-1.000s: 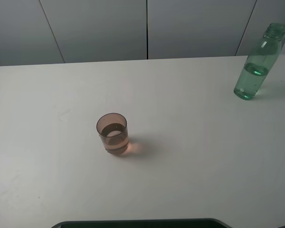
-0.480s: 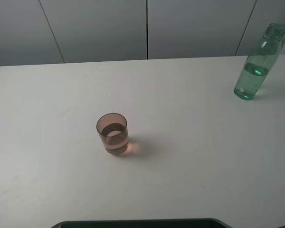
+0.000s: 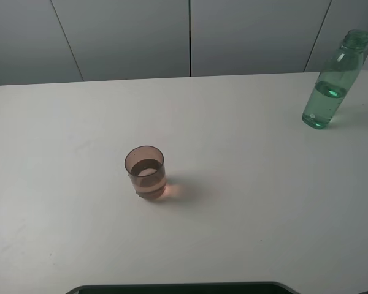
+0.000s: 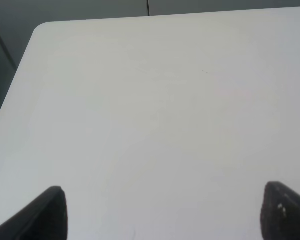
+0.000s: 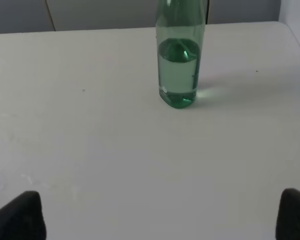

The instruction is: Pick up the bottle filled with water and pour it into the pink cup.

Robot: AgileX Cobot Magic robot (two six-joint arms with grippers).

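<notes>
In the exterior high view, the bottle (image 3: pixel 332 86) is seen upright at the upper right of the white table (image 3: pixel 245 202), and the pink cup (image 3: pixel 146 172) left of centre, well apart from it. In the left wrist view, the left gripper (image 4: pixel 162 212) is spread wide over bare table. In the right wrist view, the right gripper (image 5: pixel 160 215) is spread wide, nothing grasped, with the bottle (image 5: pixel 179 60) at upper centre.

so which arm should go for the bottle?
Probably the right. The bottle stands upright at the far right of the table, straight ahead of the open right hand. The left hand is open too but faces only bare tabletop; the pink cup sits mid-table.
</notes>
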